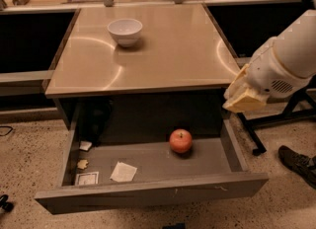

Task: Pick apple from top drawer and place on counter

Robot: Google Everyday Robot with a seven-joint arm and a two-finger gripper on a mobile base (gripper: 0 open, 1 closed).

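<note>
Smooth, glossy white casing on the thick, rounded arm [291, 55], with a small slotted vent grille [282, 86] near its end. Ends in a blocky cream-yellow hand [243, 98], just off the bench's [173, 50] front right corner.

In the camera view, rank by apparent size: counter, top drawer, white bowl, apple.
1. The counter and top drawer: they look alike, and the drawer is nearer, so unranked.
2. The white bowl.
3. The apple, in the drawer.
The gripper hangs beside the counter's right front corner.
</note>
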